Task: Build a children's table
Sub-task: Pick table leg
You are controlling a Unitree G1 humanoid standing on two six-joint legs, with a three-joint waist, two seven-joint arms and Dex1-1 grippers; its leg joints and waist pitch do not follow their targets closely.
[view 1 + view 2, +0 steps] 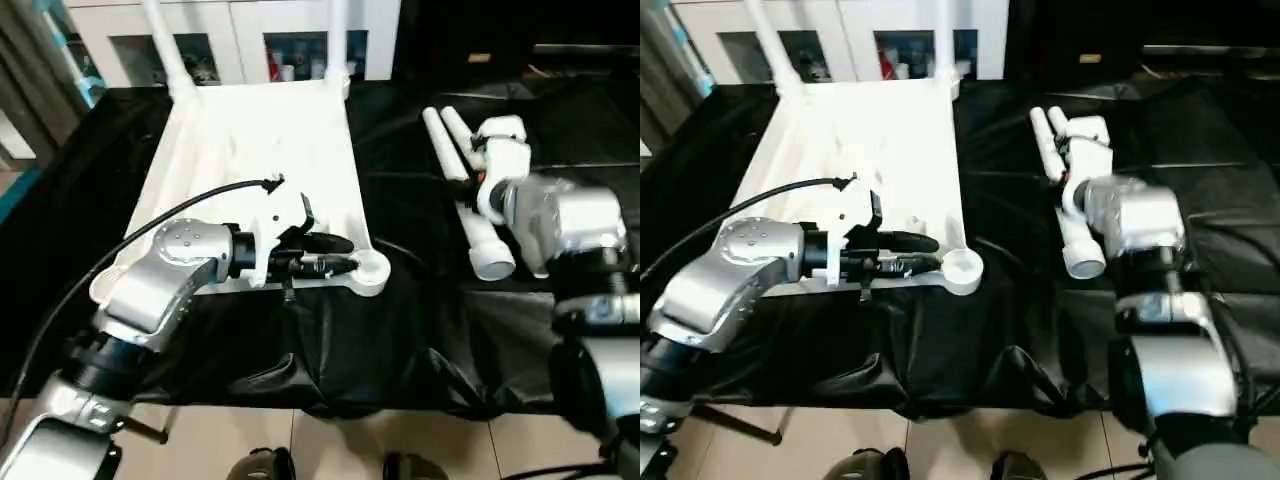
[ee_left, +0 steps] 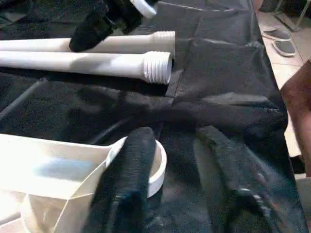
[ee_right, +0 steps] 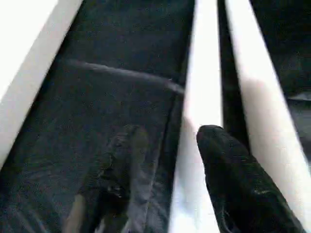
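Note:
The white table top [image 1: 260,150] lies ribbed side up on the black cloth. Two legs [image 1: 338,30] stand in its far corners. My left gripper [image 1: 340,256] is at the near right corner socket [image 2: 158,167]. It is open, with one finger [image 2: 131,165] lying over the socket's rim and the other above the cloth beside it. Two loose legs [image 1: 470,190] lie side by side to the right, threaded ends [image 2: 158,68] toward the cloth's front edge. My right gripper [image 3: 170,133] hovers open low over them, the nearer leg [image 3: 201,73] running between its fingers.
The white cabinet with glass doors [image 1: 250,45] stands behind the work table. The black cloth hangs over the front edge [image 1: 330,400], with tiled floor below. My left arm's black cable [image 1: 150,225] arcs over the table top's near edge.

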